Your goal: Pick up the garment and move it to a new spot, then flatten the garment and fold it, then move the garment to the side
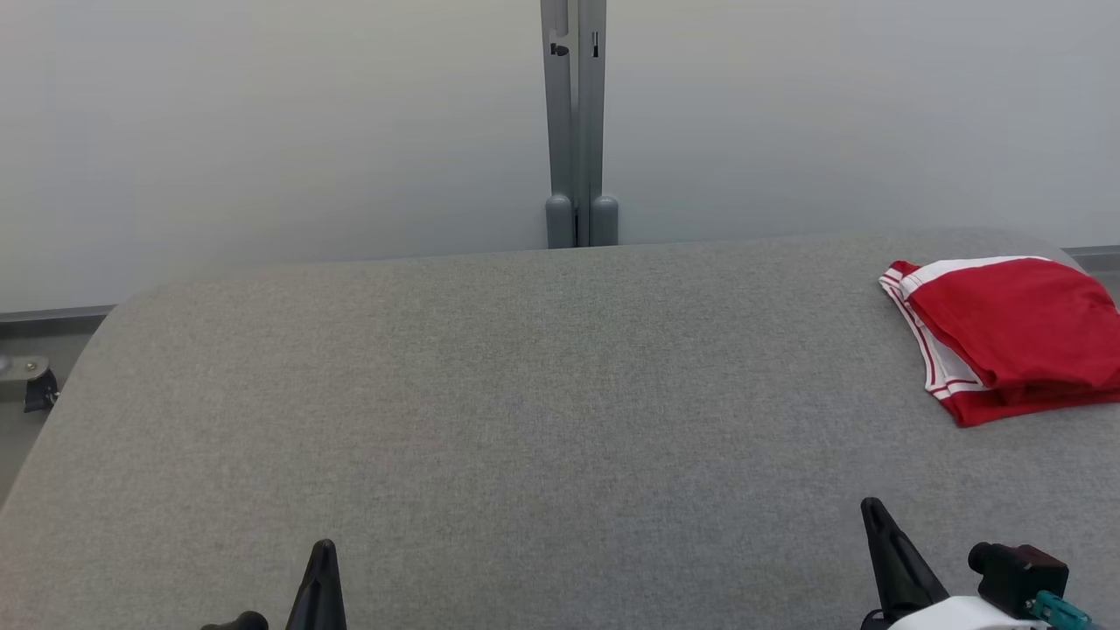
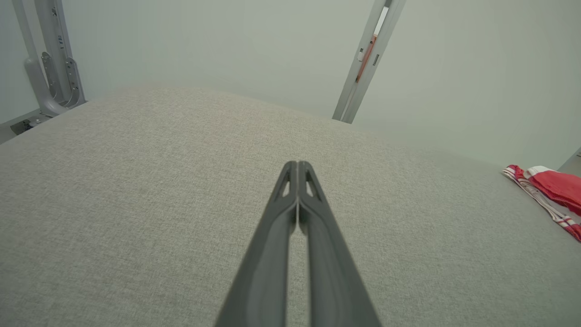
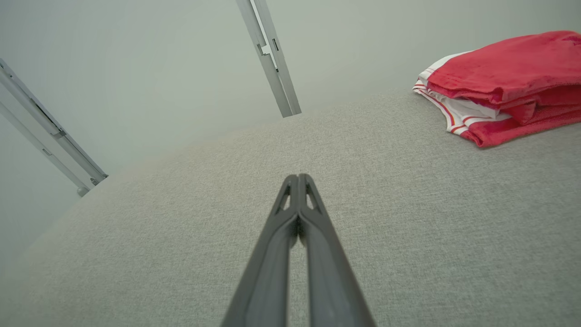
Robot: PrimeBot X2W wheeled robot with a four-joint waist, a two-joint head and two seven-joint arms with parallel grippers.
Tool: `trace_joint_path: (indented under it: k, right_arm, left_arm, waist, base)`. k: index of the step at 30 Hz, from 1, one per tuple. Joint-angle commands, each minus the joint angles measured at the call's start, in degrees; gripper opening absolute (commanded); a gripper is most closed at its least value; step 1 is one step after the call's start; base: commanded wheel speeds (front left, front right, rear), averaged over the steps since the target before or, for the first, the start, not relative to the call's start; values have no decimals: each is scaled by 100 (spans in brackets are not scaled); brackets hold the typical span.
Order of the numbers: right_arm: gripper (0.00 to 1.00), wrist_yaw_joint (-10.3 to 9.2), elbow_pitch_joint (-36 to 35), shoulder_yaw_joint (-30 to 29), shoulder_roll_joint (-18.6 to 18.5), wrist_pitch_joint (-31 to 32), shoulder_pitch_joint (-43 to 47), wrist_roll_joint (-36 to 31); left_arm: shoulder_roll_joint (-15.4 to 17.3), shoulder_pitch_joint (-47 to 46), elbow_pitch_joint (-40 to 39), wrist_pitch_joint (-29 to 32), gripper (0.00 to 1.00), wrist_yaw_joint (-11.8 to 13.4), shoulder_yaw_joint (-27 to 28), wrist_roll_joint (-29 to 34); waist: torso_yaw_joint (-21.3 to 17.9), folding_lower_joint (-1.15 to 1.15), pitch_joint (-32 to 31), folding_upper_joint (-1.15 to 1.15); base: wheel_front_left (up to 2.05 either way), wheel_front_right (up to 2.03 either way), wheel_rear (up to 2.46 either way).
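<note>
**Garment folded and parked at the side: task looks finished**

We note the garment (image 1: 1015,332) lying as a compact folded stack at the far right corner of the desk (image 1: 525,394). Its red panel is on top, and white, red-striped sleeve edges show along the side facing the desk's middle. It rests flat on the desk.

The left gripper (image 2: 297,169) sits by the desk's near edge, left of centre, fingers pressed together and holding nothing. The right gripper (image 3: 298,180) sits by the desk's near edge toward the right, likewise pinched closed and empty, well apart from the garment.

Our judgement is that pick-up, flattening, folding and the move aside all appear done. The layers look slightly uneven in the right wrist view, but we see no step left.
</note>
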Motion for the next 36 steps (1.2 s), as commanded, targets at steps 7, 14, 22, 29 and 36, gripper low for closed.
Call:
trace_joint_path:
  k: [7,14,22,29,36]
  right_arm:
    - [0,-1,-36,-148,15,198,-319,819]
    - [0,-1,-10,-244,42,357,-446,1446]
    - [0,-1,16,-345,75,523,-574,2091]
    - [0,-1,37,-431,102,662,-681,2618]
    - [0,-1,59,-508,129,790,-778,3097]
  left_arm:
    - [88,-384,43,158,0,-152,132,-896]
    - [117,-548,133,294,0,-251,221,-1574]
    - [144,-713,205,441,0,-351,319,-2265]
    - [161,-842,251,563,0,-433,412,-2824]
    - [173,-958,300,682,0,-507,496,-3333]
  waist:
    - [-9,0,50,0]
    - [-17,0,97,0]
    - [-26,0,151,0]
    - [-34,0,198,0]
    - [-41,0,245,0]
  base:
    - [0,0,0]
    - [0,0,0]
    - [0,0,0]
    - [0,0,0]
    - [0,0,0]
